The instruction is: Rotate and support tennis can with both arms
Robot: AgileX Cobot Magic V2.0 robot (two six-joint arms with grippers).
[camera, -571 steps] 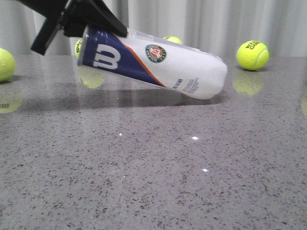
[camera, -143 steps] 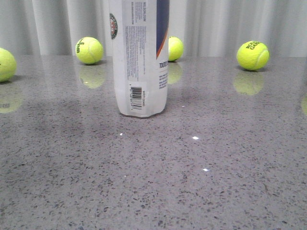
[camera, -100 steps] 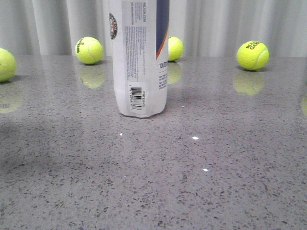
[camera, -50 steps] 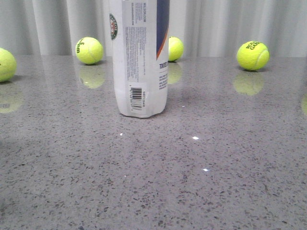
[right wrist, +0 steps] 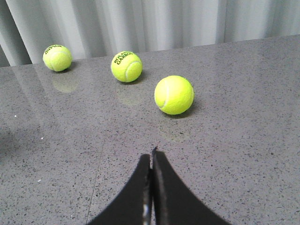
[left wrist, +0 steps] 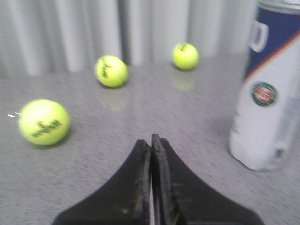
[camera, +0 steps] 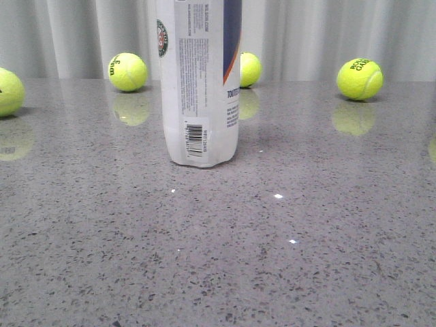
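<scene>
The tennis can [camera: 201, 82] stands upright on the grey stone table, its barcode label facing the front camera and its top cut off by the frame. The left wrist view catches the can [left wrist: 268, 93] from the side, with its navy panel, orange stripe and round badge. My left gripper [left wrist: 151, 140] is shut and empty, well apart from the can. My right gripper [right wrist: 152, 154] is also shut with nothing in it, and the can does not show in its view. Neither arm appears in the front view.
Yellow-green tennis balls lie scattered at the table's back: one behind the can to the left [camera: 127, 72], one just behind it [camera: 249, 69], one at the right [camera: 359, 79], one at the left edge [camera: 9, 92]. A white curtain hangs behind.
The can, earlier tilted in a black gripper's hold, now stands upright on its own. Over the last second it has stayed put, and a shadow on the table's left has faded.
</scene>
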